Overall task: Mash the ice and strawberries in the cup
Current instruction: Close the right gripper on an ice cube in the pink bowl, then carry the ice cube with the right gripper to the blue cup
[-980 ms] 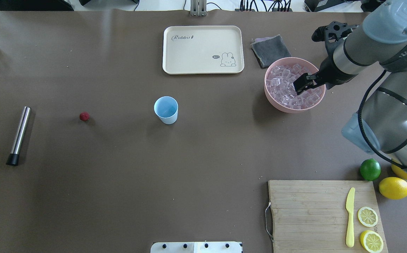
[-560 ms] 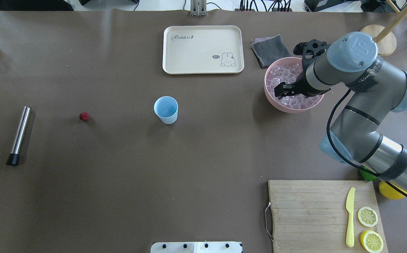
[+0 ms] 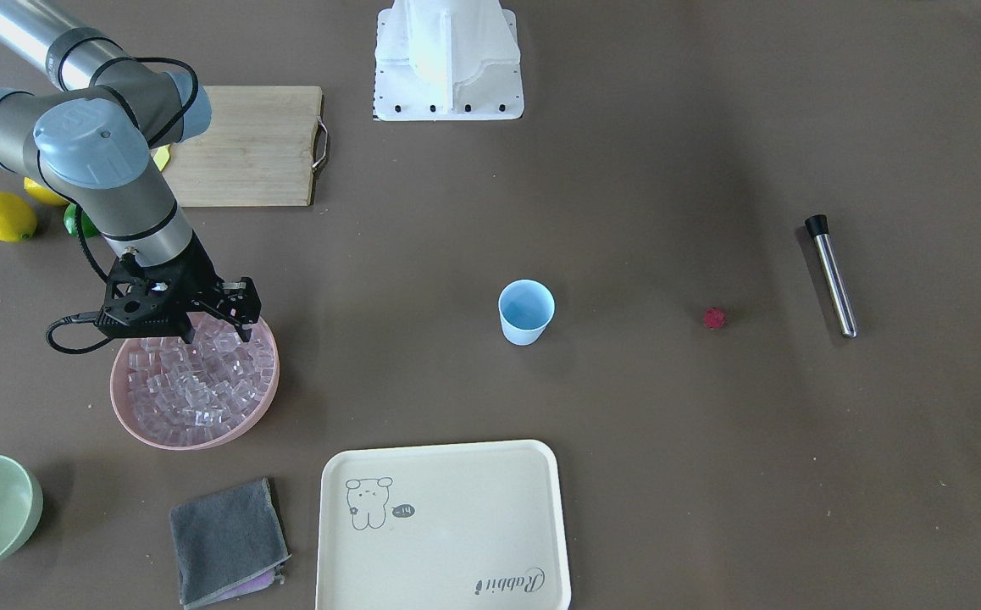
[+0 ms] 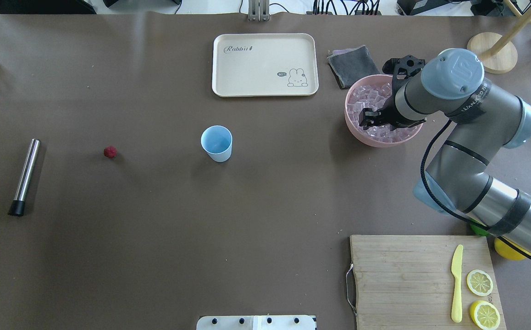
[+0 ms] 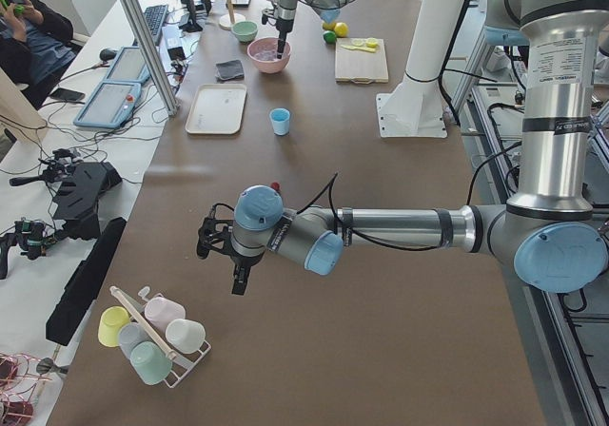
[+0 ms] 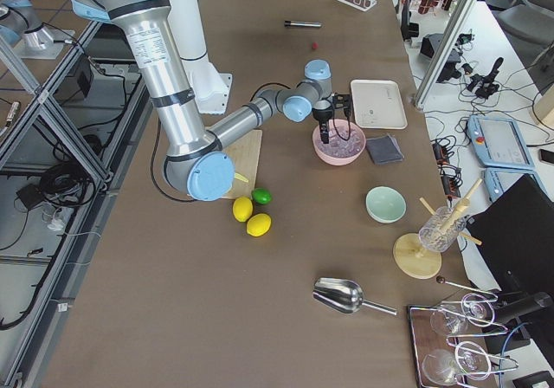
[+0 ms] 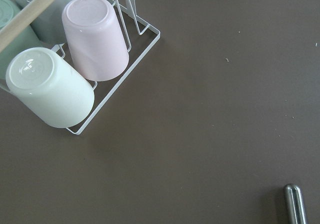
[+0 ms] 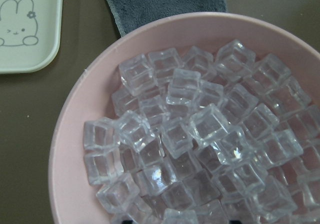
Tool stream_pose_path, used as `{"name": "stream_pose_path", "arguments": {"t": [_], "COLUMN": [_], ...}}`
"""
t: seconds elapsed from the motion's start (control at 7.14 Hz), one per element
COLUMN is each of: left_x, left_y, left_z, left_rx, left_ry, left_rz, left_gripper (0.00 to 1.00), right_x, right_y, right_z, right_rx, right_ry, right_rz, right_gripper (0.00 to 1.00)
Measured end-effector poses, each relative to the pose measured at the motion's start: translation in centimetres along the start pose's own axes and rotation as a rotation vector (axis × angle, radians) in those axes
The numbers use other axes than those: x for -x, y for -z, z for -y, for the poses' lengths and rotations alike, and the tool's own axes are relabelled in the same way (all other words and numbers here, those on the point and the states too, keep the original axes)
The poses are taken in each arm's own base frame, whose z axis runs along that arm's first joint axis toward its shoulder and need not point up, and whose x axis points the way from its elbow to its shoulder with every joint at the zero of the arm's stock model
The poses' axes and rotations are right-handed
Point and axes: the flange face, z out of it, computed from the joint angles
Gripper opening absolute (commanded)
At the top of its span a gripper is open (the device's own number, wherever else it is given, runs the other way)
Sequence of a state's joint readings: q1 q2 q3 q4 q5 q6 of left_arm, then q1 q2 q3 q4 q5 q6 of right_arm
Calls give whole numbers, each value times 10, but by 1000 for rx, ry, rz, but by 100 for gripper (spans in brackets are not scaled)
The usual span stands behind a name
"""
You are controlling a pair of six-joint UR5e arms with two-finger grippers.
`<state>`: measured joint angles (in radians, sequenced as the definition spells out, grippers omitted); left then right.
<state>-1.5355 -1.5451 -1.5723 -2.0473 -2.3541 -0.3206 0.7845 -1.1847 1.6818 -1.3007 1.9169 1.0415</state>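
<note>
The light blue cup (image 4: 216,143) stands upright and empty mid-table, also in the front view (image 3: 526,312). The dark red strawberry (image 4: 110,151) lies on the table to its left, apart from it. The ice (image 4: 370,98) fills the pink bowl (image 4: 354,129) at the right; the right wrist view shows the cubes (image 8: 200,134) close below. My right gripper (image 4: 367,117) hangs open and empty just over the ice at the bowl's near-left part (image 3: 219,322). My left gripper (image 5: 236,281) shows only in the left side view, near a cup rack; it is open and empty.
A steel muddler (image 4: 24,176) lies at the far left. A cream tray (image 4: 265,64) and a grey cloth (image 4: 352,64) lie at the back. A cutting board (image 4: 403,275) with a yellow knife (image 4: 456,284) and lemon slices is at front right. A cup rack (image 7: 95,39) sits under the left wrist.
My right arm lowered the gripper toward the ice in the pink bowl, shifting it slightly leftward, and slowed. Cup, strawberry and muddler have not moved.
</note>
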Motion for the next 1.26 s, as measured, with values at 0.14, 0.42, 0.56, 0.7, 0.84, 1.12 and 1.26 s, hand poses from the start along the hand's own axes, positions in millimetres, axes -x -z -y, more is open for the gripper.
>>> {"name": "stream_pose_path", "arguments": {"t": [0.14, 0.42, 0.56, 0.7, 0.84, 1.12, 1.26], "left_x": [0, 0, 0, 0, -1, -2, -3], "left_y": [0, 0, 0, 0, 1, 2, 2], "left_z": [0, 0, 0, 0, 0, 1, 1], "left_rx": [0, -1, -1, -1, -3, -8, -9], "left_ry": [-1, -1, -1, -1, -3, -8, -9], "left_rz": [-1, 0, 1, 0, -1, -3, -3], "left_gripper": [98, 98, 98, 98, 98, 98, 98], "right_x": [4, 5, 3, 1, 3, 7, 8], "right_y": [0, -5, -11, -16, -19, -22, -22], "right_z": [3, 6, 6, 6, 4, 0, -1], "right_rx": [-2, 1, 6, 9, 7, 5, 5], "right_ry": [0, -2, -4, -5, -9, -19, -17], "right_rz": [3, -4, -13, -20, -25, -28, -28], "right_gripper": [57, 58, 59, 58, 45, 22, 19]}}
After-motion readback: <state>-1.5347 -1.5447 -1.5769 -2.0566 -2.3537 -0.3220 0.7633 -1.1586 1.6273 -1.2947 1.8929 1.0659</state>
